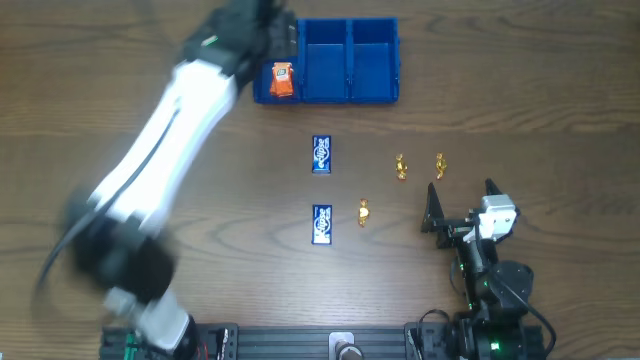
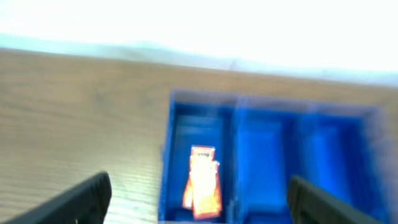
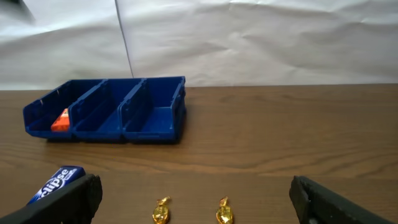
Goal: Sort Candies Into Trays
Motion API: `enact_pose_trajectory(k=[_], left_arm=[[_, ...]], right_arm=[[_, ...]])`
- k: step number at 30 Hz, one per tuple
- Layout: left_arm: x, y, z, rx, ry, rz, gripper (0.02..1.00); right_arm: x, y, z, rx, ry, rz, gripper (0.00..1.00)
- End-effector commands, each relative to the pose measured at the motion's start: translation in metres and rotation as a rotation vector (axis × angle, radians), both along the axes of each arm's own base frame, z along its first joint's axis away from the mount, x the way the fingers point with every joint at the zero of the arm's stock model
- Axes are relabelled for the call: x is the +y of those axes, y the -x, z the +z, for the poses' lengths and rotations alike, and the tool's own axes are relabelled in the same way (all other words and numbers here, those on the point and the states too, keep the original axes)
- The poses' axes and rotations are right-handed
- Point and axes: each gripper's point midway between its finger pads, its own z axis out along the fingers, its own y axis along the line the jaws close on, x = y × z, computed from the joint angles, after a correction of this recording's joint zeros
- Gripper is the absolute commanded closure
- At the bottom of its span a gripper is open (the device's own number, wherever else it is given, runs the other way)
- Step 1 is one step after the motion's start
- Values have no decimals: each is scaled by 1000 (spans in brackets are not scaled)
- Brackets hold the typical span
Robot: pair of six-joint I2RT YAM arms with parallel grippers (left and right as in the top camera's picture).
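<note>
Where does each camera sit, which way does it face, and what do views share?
Top view: fixed overhead, facing down on the table; left arm at the blue tray, right arm near its base.
Left wrist view: above the tray, looking down; open left gripper flanks the orange candy.
Right wrist view: low over the table, facing the tray; open right gripper in the foreground.
Shared: all three show the orange candy in the tray.

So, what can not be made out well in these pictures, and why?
- Top view: the tray's left compartment is partly covered by the blurred left arm.
- Left wrist view: the orange candy is blurred; its print is unreadable.
- Right wrist view: one blue candy is partly behind the right gripper's finger.
</note>
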Motion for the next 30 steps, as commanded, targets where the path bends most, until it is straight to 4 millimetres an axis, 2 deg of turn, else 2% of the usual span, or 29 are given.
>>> enact_pose_trajectory(k=[1, 4, 6, 7, 11, 14, 18, 23, 28, 30], left_arm=[[82, 102, 143, -444, 66, 85, 80], [123, 166, 141, -544, 46, 96, 51], [140, 199, 128, -585, 7, 113, 45], [150, 224, 112, -611, -29, 125, 18], [160, 258, 72, -696, -53, 130, 18], [157, 267, 39, -785, -41, 93, 18], [158, 264, -10, -772, -43, 89, 20], [158, 257, -67, -694, -36, 90, 20], [157, 260, -118, -485, -45, 82, 23], [157, 260, -119, -477, -45, 82, 20]], right_arm=[[1, 0, -1, 2, -9, 4, 3], [1, 0, -1, 2, -9, 4, 3], [1, 0, -1, 2, -9, 4, 3], [1, 0, -1, 2, -9, 4, 3], [1, 0, -1, 2, -9, 4, 3], [1, 0, -1, 2, -9, 4, 3], [1, 0, -1, 2, -9, 4, 3], [1, 0, -1, 2, -9, 4, 3], [1, 0, -1, 2, -9, 4, 3], [1, 0, -1, 2, -9, 4, 3]])
